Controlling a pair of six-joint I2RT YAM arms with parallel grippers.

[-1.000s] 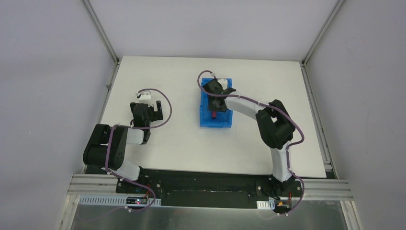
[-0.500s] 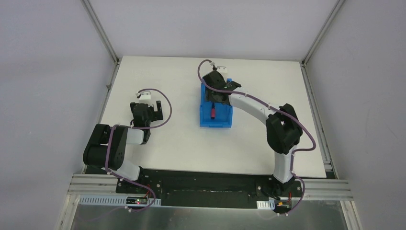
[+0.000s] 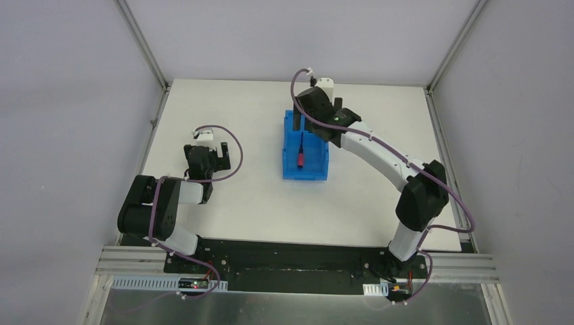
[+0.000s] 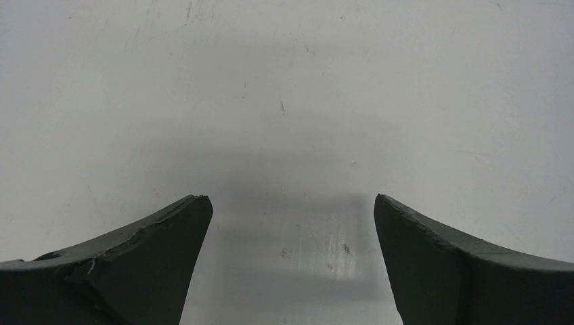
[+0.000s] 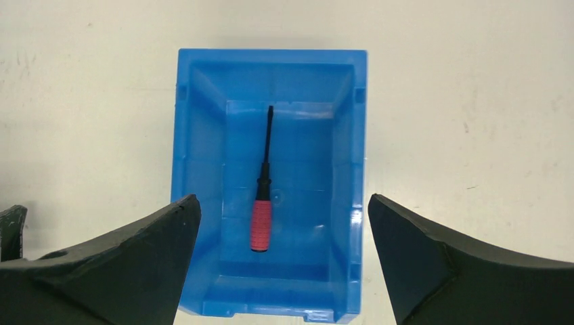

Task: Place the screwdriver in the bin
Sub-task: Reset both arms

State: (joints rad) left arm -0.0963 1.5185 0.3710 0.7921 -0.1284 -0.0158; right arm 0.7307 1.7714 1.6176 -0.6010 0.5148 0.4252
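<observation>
The screwdriver [image 5: 262,203], with its red handle and thin black shaft, lies flat on the floor of the blue bin [image 5: 186,135], running lengthwise and touched by nothing. In the top view the screwdriver [image 3: 301,153] rests in the bin [image 3: 304,175] at the table's middle. My right gripper [image 5: 283,196] hangs open above the bin's far end, its fingers [image 5: 156,237] spread about as wide as the bin, with nothing between them. My left gripper [image 4: 291,203] is open over bare table at the left [image 3: 206,161], far from the bin.
The white table [image 3: 244,203] is bounded by metal frame rails at its left and right edges [image 3: 443,135] and grey walls behind. The right arm's elbow [image 3: 421,193] stands over the table's right side.
My right gripper opened, let go of the screwdriver and drew up and back toward the bin's far end. The screwdriver now lies in the bin. The left arm has not moved.
</observation>
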